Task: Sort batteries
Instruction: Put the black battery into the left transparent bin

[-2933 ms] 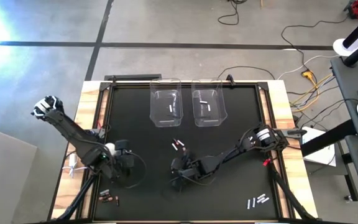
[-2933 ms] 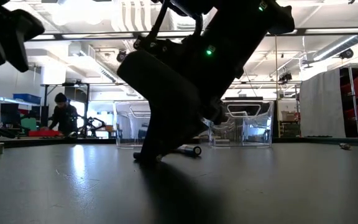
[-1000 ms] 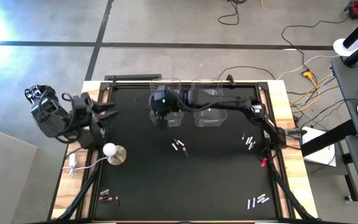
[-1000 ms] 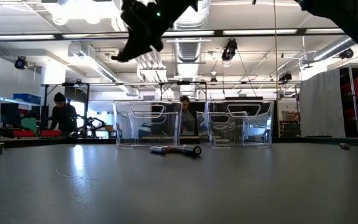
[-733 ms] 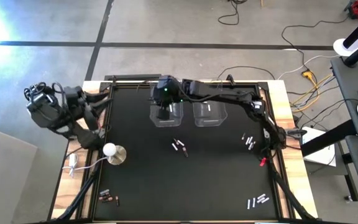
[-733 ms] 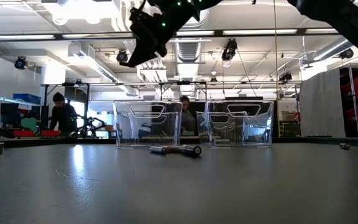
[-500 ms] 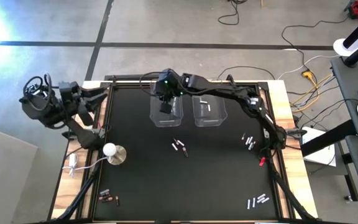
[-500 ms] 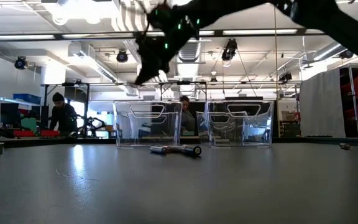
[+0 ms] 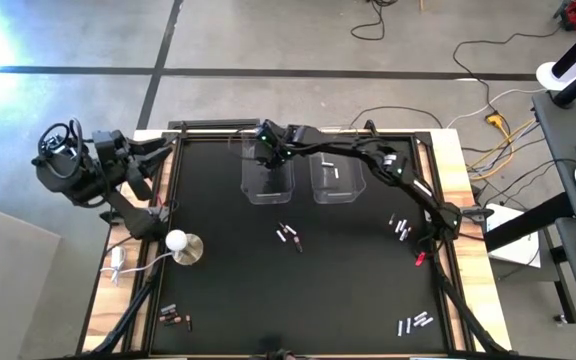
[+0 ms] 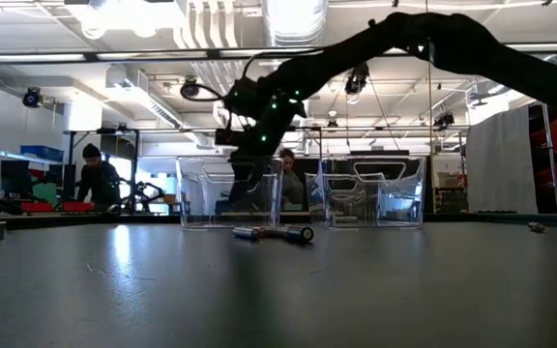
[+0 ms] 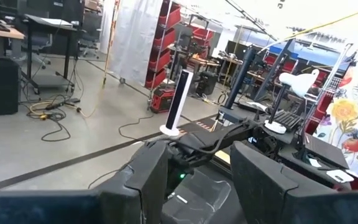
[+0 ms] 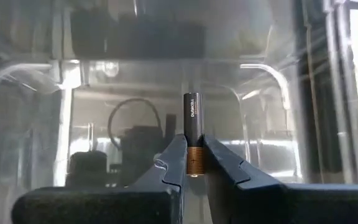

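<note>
R end effector (image 12: pixel 190 163) clamped on a dark/copper battery (image 12: pixel 192 134), holding it upright by its copper end, over the left clear bin (image 9: pixel 266 178) at the far side of the surface (image 9: pixel 238 280). High view: R arm stretched across from the right edge, wrist right over that bin. Low view: tip looks down inside/just above the bin rim, can't tell how deep. Step in hand, I'd say: drop-off of a dark cell.

L end effector (image 11: pixel 197 180) parked off the far-left corner, raised, fingers apart, nothing between them.

Rest of the batteries: silver and dark trio (image 9: pixel 289 236) mid-surface near the bins, dark few (image 9: pixel 175 319) near-left corner, silver ones (image 9: pixel 400 226) by right edge and more silver (image 9: pixel 415 322) near-right corner. Right bin (image 9: pixel 336 178) has two pale cells inside.

Next, prob: open fingers to release into bin, lift clear w/o clipping the wall, then go for the mid-surface trio.
</note>
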`<state>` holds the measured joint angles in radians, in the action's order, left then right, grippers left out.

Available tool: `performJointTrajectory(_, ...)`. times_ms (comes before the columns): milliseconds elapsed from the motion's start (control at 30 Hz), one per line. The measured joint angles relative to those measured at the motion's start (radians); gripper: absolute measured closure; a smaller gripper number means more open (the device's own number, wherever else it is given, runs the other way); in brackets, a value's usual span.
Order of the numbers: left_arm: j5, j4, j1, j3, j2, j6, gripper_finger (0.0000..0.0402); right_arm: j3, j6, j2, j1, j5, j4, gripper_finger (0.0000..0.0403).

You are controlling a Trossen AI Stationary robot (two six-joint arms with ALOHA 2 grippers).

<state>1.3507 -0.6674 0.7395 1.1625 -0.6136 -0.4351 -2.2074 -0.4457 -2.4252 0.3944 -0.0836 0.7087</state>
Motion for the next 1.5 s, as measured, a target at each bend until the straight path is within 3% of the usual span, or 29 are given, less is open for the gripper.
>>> performJointTrajectory(600,0.002,-0.03,0.0,-0.007,0.001,0.0,0.0247,0.0,-0.01,-0.047,0.001,0.001,0.018,0.0372)
performJointTrajectory(1067,0.002,0.006,0.0,0.002,0.0,-0.053,0.0247,-0.034,-0.01,-0.024,-0.008,0.032,0.057,0.0296)
performJointTrajectory(1200,-0.032,0.006,0.0,0.001,-0.002,-0.052,0.0247,-0.148,0.007,0.033,-0.018,0.042,0.124,0.0284)
performJointTrajectory(1500,-0.059,0.005,0.0,0.0,-0.027,-0.049,0.0247,-0.123,0.204,0.338,-0.087,0.068,0.181,0.0294)
